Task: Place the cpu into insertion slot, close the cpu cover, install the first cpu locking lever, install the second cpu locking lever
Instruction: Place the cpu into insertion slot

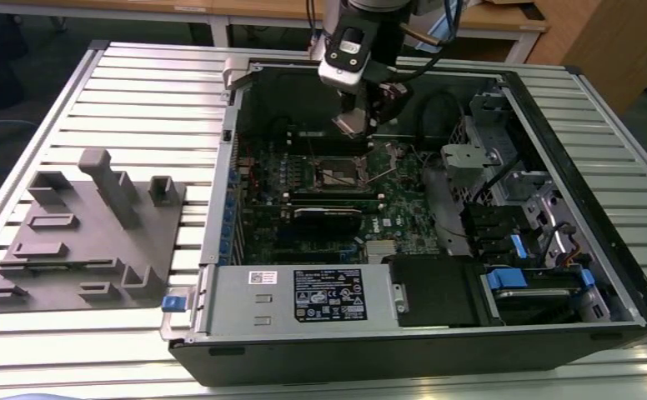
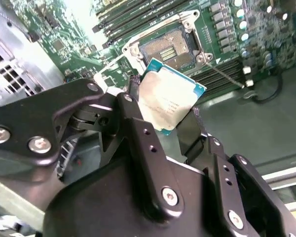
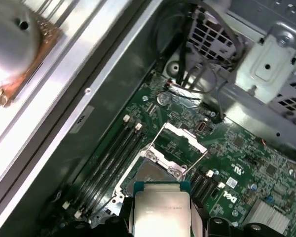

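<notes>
Exterior view: elevated, oblique, far, whole computer case (image 1: pixel 413 362) | both wrist views: close, above the shared insertion slot (image 2: pixel 170 47) (image 3: pixel 150 173).

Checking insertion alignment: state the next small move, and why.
Probably lower the cpu toward the insertion slot. The gripper holds it off the board, apart from the slot, and the cpu cover stands raised, leaving the slot open.

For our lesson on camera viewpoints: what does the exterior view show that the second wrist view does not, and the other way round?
Exterior view: the grey fixture block on the slatted table beside the computer case. Second wrist view: the printed face of the cpu, clamped tilted in the gripper. Both: the open insertion slot on the motherboard.
</notes>
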{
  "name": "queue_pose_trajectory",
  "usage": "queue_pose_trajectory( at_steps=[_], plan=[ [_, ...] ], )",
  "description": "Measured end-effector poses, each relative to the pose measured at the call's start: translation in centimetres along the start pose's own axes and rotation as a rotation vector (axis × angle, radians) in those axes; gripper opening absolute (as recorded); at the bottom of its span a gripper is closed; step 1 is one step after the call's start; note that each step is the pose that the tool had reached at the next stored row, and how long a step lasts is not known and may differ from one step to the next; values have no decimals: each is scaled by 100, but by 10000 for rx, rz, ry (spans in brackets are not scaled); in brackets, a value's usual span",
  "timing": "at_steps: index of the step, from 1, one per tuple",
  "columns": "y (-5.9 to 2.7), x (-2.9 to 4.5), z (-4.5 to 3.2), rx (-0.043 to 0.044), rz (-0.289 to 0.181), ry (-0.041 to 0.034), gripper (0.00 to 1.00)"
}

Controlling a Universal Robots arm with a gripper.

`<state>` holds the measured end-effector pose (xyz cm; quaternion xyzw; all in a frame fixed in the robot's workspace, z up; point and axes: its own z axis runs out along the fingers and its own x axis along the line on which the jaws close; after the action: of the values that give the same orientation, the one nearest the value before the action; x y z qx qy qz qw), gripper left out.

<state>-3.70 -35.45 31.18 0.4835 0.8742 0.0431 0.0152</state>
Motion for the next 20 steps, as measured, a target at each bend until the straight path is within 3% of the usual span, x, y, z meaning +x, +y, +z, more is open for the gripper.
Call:
queue_pose_trajectory(
  at_steps=[11,17,20],
  plan=[
    [-1,0,8,-29,1980,-179,54],
    [-1,0,9,-33,2146,-194,54],
    [-1,0,11,-40,2677,-242,54]
  ],
)
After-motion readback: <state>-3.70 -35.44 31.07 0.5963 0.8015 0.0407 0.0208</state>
